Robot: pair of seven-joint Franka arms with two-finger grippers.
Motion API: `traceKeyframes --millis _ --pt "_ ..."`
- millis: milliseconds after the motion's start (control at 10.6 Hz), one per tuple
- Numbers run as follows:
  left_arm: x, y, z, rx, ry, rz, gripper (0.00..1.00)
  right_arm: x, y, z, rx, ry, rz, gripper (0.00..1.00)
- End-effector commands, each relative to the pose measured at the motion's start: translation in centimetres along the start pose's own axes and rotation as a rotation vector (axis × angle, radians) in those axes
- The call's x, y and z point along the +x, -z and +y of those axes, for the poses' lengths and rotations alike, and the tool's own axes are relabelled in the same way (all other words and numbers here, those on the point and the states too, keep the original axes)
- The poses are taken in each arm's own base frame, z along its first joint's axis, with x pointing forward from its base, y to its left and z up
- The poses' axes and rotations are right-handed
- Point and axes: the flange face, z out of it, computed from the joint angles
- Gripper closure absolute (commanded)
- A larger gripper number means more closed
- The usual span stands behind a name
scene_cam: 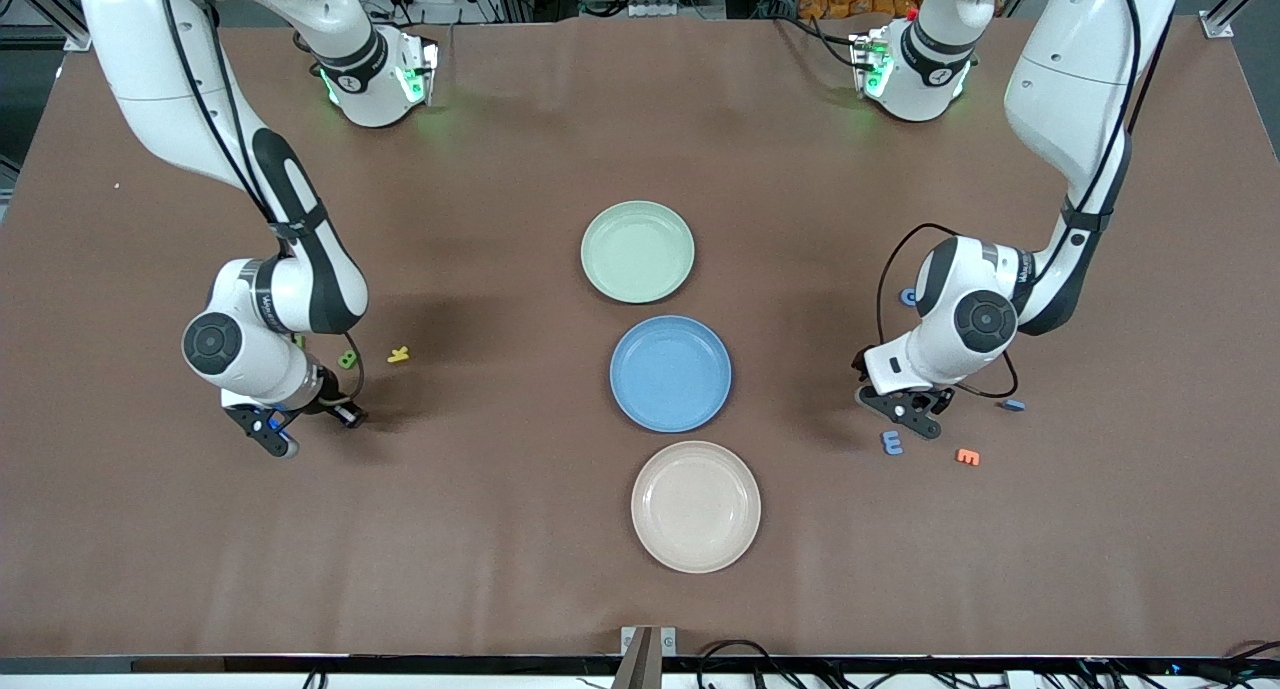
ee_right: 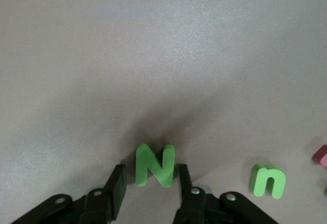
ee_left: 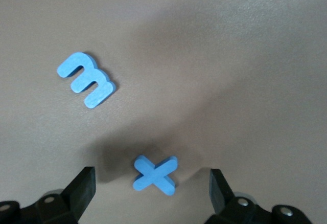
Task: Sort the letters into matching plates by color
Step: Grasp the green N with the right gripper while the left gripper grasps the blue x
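The mint green plate (scene_cam: 637, 251) and the blue plate (scene_cam: 670, 373) lie empty at mid table. My left gripper (scene_cam: 905, 409) (ee_left: 152, 196) is open and low over a blue letter x (ee_left: 156, 175), which lies flat on the table between the fingers. A blue letter m (ee_left: 86, 79) (scene_cam: 891, 442) lies beside it. My right gripper (scene_cam: 272, 434) (ee_right: 149, 185) is low at the table with its fingers narrowly apart around a green letter N (ee_right: 155, 165); one finger touches it and the other shows a small gap. A green letter n (ee_right: 267, 180) lies close by.
A beige plate (scene_cam: 696, 506) lies nearest the front camera. At the left arm's end lie an orange letter (scene_cam: 967, 457) and two more blue letters (scene_cam: 1014, 405) (scene_cam: 908, 296). At the right arm's end lie a green letter (scene_cam: 347, 359) and a yellow letter (scene_cam: 398, 354). A red piece (ee_right: 321, 155) shows by the green n.
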Motion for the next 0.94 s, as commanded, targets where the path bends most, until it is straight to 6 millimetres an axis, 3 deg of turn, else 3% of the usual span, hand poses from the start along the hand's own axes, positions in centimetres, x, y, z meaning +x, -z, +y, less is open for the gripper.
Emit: traceKeyframes --millis 0,94,188,376,564,846 --pt "0.7 -0.3 0.4 0.004 0.054 0.009 0.39 0.4 0.0 -0.1 0.006 -0.001 0.006 0.94" --pt "0.7 -0.4 0.9 0.000 0.156 0.006 0.66 0.3 0.1 -0.2 0.006 0.000 0.006 1.00" --pt "1.0 -0.4 2.0 0.005 0.188 0.005 1.00 0.3 0.3 -0.3 0.007 0.002 0.007 1.00" --pt "1.1 -0.5 2.3 0.004 0.201 0.004 1.00 0.1 0.7 -0.6 0.007 0.006 0.005 1.00" --pt "1.1 -0.4 2.4 0.005 0.201 0.005 1.00 0.3 2.8 -0.9 0.030 0.006 0.013 1.00" --pt "1.8 0.5 3.2 0.006 0.240 0.022 1.00 -1.5 5.8 -2.8 0.050 0.044 -0.010 1.00"
